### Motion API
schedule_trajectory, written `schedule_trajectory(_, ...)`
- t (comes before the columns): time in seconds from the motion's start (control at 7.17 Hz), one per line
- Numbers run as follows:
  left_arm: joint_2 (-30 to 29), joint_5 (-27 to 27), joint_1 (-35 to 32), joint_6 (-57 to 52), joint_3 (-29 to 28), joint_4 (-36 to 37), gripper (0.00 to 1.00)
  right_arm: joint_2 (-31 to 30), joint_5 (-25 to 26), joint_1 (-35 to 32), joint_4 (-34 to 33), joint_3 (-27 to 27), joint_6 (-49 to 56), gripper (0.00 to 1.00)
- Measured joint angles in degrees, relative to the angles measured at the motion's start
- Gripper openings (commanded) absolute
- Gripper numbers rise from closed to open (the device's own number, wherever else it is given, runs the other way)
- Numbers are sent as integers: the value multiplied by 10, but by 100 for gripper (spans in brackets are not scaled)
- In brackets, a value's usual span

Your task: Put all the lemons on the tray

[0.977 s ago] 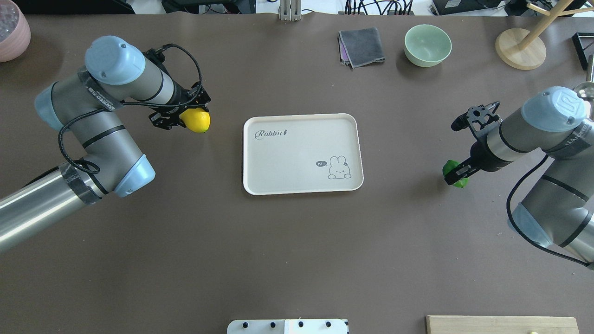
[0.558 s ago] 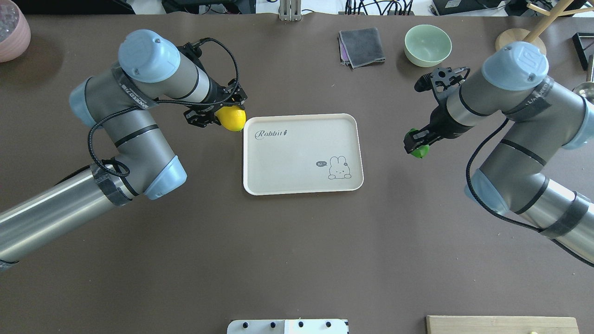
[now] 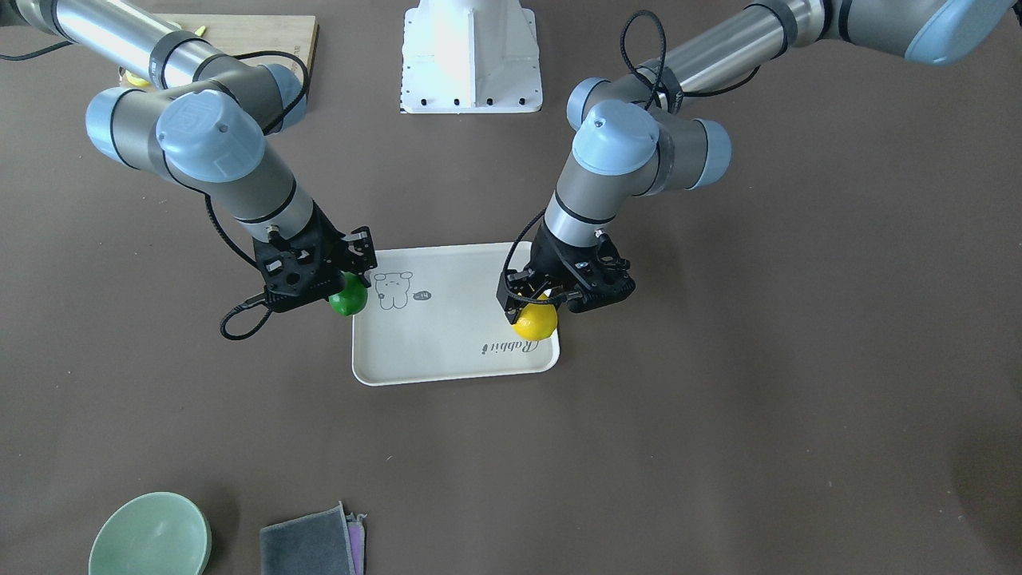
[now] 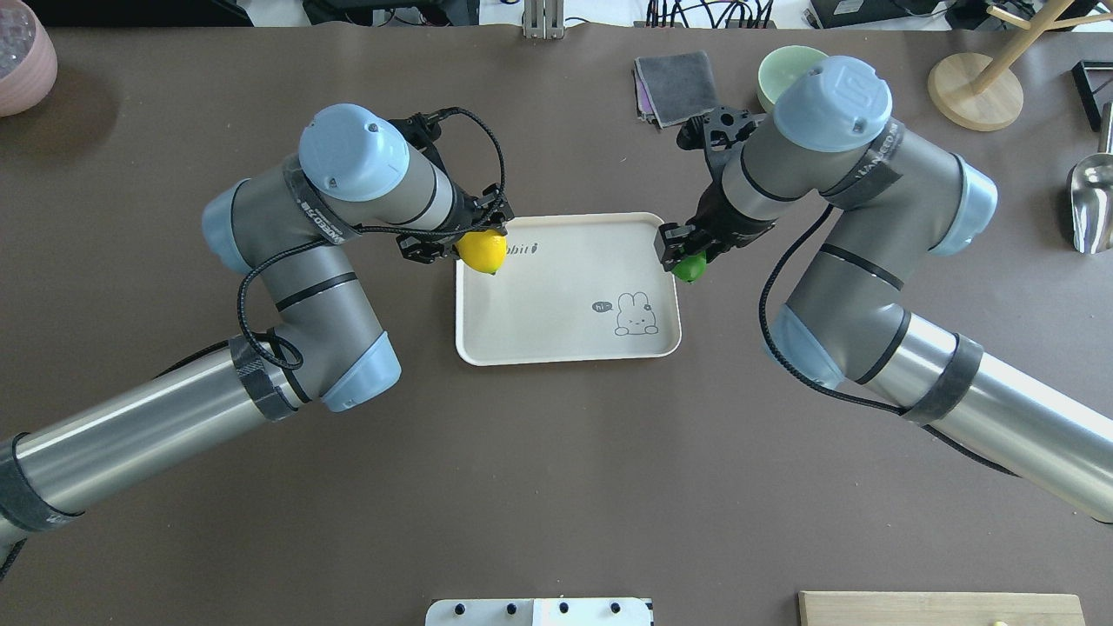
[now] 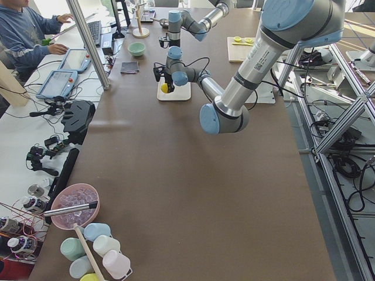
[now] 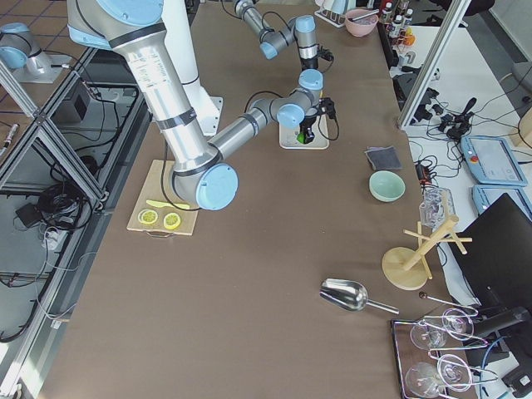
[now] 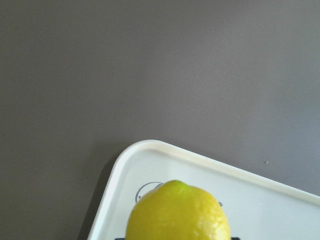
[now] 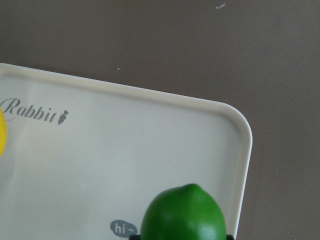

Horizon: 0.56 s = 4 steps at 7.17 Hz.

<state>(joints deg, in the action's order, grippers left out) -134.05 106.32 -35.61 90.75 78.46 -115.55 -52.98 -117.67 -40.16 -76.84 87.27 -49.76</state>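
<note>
The cream tray (image 4: 556,322) with the "Rabbit" script lies mid-table, also in the front view (image 3: 447,351). My left gripper (image 4: 469,248) is shut on the yellow lemon (image 4: 483,251) and holds it above the tray's far left corner; the lemon also shows in the front view (image 3: 535,321) and the left wrist view (image 7: 177,212). My right gripper (image 4: 683,256) is shut on the green lemon (image 4: 689,268), held over the tray's right rim; it shows in the front view (image 3: 349,300) and the right wrist view (image 8: 183,215). Both lemons are off the tray surface.
A folded grey cloth (image 4: 676,87) and a green bowl (image 4: 778,69) lie behind the tray, the bowl partly under my right arm. A wooden stand (image 4: 974,87) and a metal scoop (image 4: 1091,200) are far right. A cutting board (image 3: 239,36) with lemon slices is near the base.
Both arms have swung inward toward the tray. The yellow lemon moved right to over the tray's far left corner; the green lemon moved left to over the right rim.
</note>
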Motion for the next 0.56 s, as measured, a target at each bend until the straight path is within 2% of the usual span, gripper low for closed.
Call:
schedule_trajectory(0.14,-4,-2,2,-5,-7,0,98,18,13,9,2,-20,-14,100)
schedule_trajectory(0.56,-2,2,-13,-29,3,5,98,23,50,32,41,-37,-75,100)
